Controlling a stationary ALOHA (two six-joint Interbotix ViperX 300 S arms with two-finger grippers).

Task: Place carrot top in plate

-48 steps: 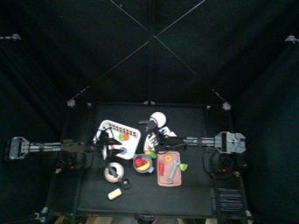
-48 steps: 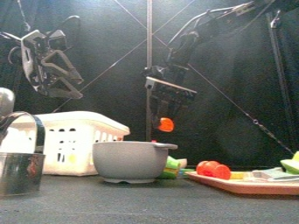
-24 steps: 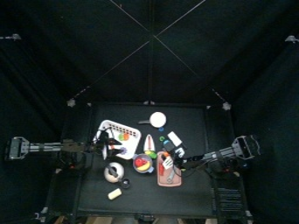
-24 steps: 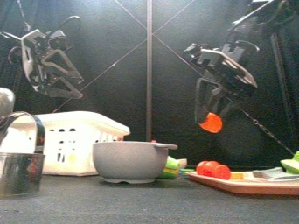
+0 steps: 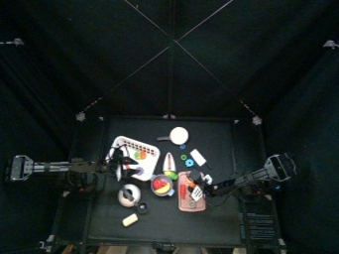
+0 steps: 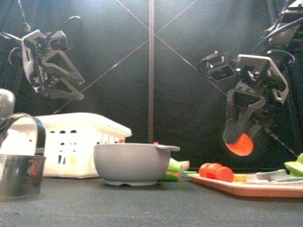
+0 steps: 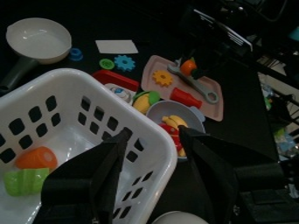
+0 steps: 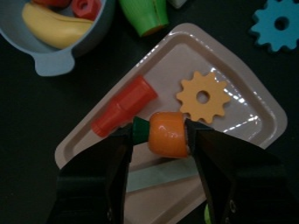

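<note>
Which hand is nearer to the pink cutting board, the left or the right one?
The right. The right hand holds the carrot top directly above the pink cutting board. The left hand hangs over the white basket, well away from the board.

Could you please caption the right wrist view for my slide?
Right gripper holds an orange carrot piece above a pink tray bearing a yellow gear.

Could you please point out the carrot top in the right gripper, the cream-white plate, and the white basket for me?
carrot top (image 8: 167, 133): right wrist view, middle of its orange face between the jaws.
plate (image 5: 179, 135): top view, centre of the disc.
white basket (image 6: 71, 142): front view, its slotted side wall.
</note>
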